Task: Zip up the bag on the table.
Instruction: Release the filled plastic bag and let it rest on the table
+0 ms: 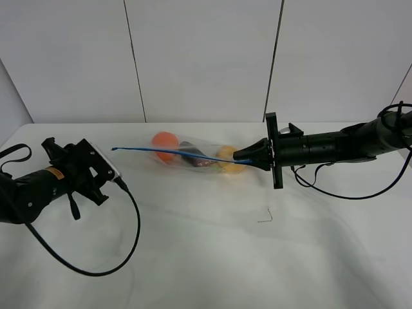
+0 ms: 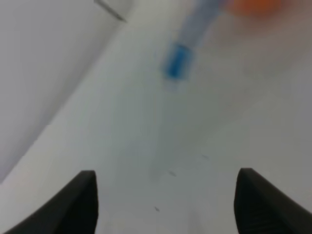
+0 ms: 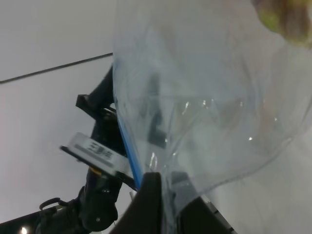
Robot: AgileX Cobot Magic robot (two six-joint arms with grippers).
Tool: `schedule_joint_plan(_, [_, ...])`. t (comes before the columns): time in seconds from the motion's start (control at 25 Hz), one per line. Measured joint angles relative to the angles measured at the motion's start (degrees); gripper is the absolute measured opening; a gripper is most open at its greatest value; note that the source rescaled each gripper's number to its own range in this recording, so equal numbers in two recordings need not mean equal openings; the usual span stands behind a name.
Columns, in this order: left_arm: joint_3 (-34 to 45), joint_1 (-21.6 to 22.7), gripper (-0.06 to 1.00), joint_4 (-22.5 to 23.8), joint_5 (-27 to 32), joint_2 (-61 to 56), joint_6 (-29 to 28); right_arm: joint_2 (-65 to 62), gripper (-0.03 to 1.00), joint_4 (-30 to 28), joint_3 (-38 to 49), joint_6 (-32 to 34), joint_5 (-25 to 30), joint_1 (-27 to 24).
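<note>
The clear bag lies on the white table, with orange, dark and yellow produce showing through it. Its blue zipper strip runs from a free left tip to the right end. My right gripper is shut on that right end; in the right wrist view its fingers pinch the plastic of the bag beside the blue strip. My left gripper stands open a short way left of the strip's tip, touching nothing. In the left wrist view its gripper is spread wide, with the blurred blue tip ahead.
A black cable loops over the table near the left arm, and another hangs under the right arm. A small thin dark mark lies in front of the bag. White wall panels stand behind the table.
</note>
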Motion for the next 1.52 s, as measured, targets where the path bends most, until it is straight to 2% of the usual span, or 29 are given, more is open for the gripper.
schedule_joint_plan(0.12, [0.00, 0.00, 0.88, -5.93, -4.93, 0.00, -9.51, 0.00, 0.00, 0.00, 0.00, 0.00, 0.00, 0.00])
schedule_joint_plan(0.24, [0.00, 0.00, 0.88, -11.43, -6.24, 0.00, -21.90, 0.00, 0.00, 0.00, 0.00, 0.00, 0.00, 0.00])
schedule_joint_plan(0.4, [0.00, 0.00, 0.88, -13.73, -5.90, 0.00, -35.98, 0.00, 0.00, 0.00, 0.00, 0.00, 0.00, 0.00])
schedule_joint_plan(0.52, [0.04, 0.00, 0.88, -13.78, -3.09, -0.01, -38.41, 0.00, 0.00, 0.05, 0.00, 0.00, 0.00, 0.00])
schedule_joint_plan(0.6, [0.04, 0.06, 0.88, -13.91, 0.85, -0.60, -38.68, 0.00, 0.00, 0.11, 0.00, 0.00, 0.00, 0.00])
schedule_joint_plan(0.72, [-2.34, 0.78, 0.88, -12.96, 11.74, -2.82, -38.68, 0.00, 0.00, 0.17, 0.00, 0.00, 0.00, 0.00])
schedule_joint_plan(0.96, [-14.91, 2.72, 0.88, -5.88, 49.79, -7.32, -38.44, 0.00, 0.00, 0.17, 0.00, 0.00, 0.00, 0.00])
schedule_joint_plan(1.04, [-19.28, 2.72, 0.88, -2.98, 58.76, -7.64, -38.44, 0.00, 0.00, 0.17, 0.00, 0.00, 0.00, 0.00])
schedule_joint_plan(1.16, [-24.37, 2.72, 0.88, -0.88, 68.52, -7.96, -38.58, 0.00, 0.00, 0.17, 0.00, 0.00, 0.00, 0.00])
schedule_joint_plan(1.32, [-30.96, 2.95, 0.96, -0.51, 81.07, -7.96, -42.56, 0.00, 0.00, 0.17, 0.00, 0.00, 0.00, 0.00])
schedule_joint_plan(1.52, [-39.34, 3.22, 0.99, -0.06, 95.43, -7.96, -46.38, 0.00, 0.00, 0.17, 0.00, 0.00, 0.00, 0.00])
